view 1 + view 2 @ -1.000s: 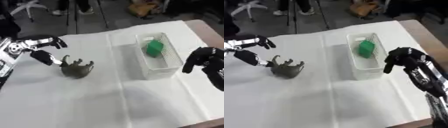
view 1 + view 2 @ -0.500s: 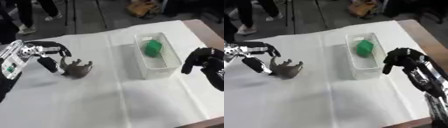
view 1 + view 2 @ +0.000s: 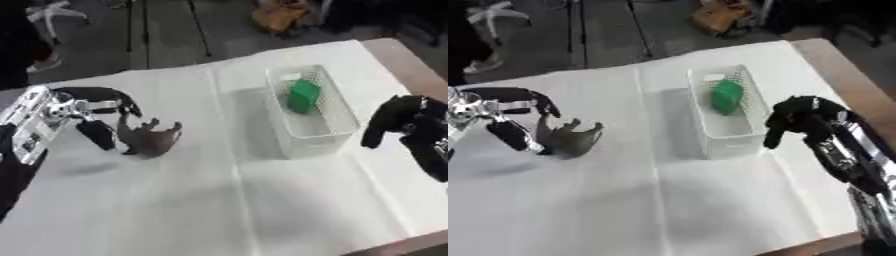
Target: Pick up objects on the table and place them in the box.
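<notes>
A dark grey-brown toy animal (image 3: pixel 150 141) lies on the white cloth at the left. My left hand (image 3: pixel 80 108) is beside it, fingers arched over its rear end and thumb (image 3: pixel 98 135) low on its left side. The hand is spread open, and the toy rests on the cloth. A clear plastic box (image 3: pixel 311 144) stands right of centre with a green block (image 3: pixel 304 95) inside. My right hand (image 3: pixel 800 116) hangs just right of the box with relaxed fingers drooping, holding nothing.
The white cloth (image 3: pixel 227 200) covers the table. Bare brown tabletop (image 3: pixel 409 60) shows along the right edge. Beyond the far edge lies dark floor with stand legs (image 3: pixel 140 25) and a yellowish bag (image 3: pixel 284 15).
My left hand has dropped a little, staying at the toy's rear end. The toy, the box and my right hand have stayed put.
</notes>
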Controlling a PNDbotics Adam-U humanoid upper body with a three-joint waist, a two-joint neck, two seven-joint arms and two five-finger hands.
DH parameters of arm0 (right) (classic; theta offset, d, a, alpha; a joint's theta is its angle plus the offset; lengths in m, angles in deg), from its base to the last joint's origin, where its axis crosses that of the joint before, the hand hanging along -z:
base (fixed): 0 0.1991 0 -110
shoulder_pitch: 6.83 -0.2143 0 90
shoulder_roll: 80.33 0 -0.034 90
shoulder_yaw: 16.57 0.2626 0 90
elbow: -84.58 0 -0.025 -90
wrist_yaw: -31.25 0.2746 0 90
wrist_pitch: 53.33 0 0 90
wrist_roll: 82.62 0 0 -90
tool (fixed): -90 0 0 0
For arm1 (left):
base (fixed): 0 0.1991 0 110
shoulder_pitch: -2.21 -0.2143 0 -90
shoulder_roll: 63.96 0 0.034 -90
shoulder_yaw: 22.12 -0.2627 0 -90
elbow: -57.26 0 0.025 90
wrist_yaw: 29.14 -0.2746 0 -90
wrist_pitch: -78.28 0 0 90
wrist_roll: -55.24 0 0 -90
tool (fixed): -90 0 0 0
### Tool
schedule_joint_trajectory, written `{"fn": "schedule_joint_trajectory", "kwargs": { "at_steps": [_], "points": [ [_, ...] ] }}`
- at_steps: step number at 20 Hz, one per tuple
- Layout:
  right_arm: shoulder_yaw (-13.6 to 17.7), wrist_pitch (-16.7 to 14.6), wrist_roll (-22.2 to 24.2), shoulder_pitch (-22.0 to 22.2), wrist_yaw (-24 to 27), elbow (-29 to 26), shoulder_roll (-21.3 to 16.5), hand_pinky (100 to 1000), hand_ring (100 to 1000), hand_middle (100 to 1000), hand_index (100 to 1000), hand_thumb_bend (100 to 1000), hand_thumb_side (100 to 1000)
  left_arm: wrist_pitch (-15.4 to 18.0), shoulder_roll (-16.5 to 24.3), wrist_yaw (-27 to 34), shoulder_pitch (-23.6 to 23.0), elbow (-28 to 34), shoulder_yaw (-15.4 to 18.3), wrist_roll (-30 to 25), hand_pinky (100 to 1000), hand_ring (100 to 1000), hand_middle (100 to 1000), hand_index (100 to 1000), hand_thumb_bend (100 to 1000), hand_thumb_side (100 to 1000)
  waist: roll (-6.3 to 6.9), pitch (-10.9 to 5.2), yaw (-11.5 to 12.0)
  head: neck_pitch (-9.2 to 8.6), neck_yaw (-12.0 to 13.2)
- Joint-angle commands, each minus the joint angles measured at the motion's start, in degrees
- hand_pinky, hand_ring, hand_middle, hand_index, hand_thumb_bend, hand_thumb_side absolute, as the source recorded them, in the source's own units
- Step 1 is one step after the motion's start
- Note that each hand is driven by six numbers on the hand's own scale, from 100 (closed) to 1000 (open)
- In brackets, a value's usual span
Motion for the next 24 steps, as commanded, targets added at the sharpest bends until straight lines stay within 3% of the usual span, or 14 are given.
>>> {"fn": "schedule_joint_trajectory", "kwargs": {
  "at_steps": [1, 7, 16, 24],
  "points": [
    [0.1, 0.0, 0.2, -0.6, 0.5, -0.9, -0.7, 499, 484, 605, 794, 100, 687, 0.8, 0.1, -3.3, 0.5, 0.1, 1.3, 1.3, 968, 859, 851, 876, 642, 403, 0.1, -4.73, -0.1, -0.24, -0.2],
    [0.1, -0.1, 0.3, -0.6, 0.5, -0.9, -0.7, 500, 484, 606, 794, 100, 688, 2.2, -0.1, -9.1, 0.3, 1.5, 2.8, 4.2, 982, 866, 854, 873, 635, 429, 0.04, -4.68, 0.0, -0.05, -0.3],
    [0.1, -0.1, 0.3, -0.6, 0.7, -0.9, -0.7, 501, 485, 606, 795, 100, 686, 5.4, -0.7, -18.0, 0.2, 6.6, 6.0, 3.9, 985, 865, 850, 868, 630, 444, -0.06, -4.84, 0.1, -0.11, -0.5],
    [0.1, -0.1, 0.5, -0.5, 0.9, -1.0, -0.6, 502, 485, 607, 795, 100, 688, 8.1, -3.5, -26.1, -0.6, 3.2, 6.5, 3.9, 1000, 921, 836, 852, 650, 427, -0.2, -4.73, -0.2, -0.13, -0.4]
  ]
}}
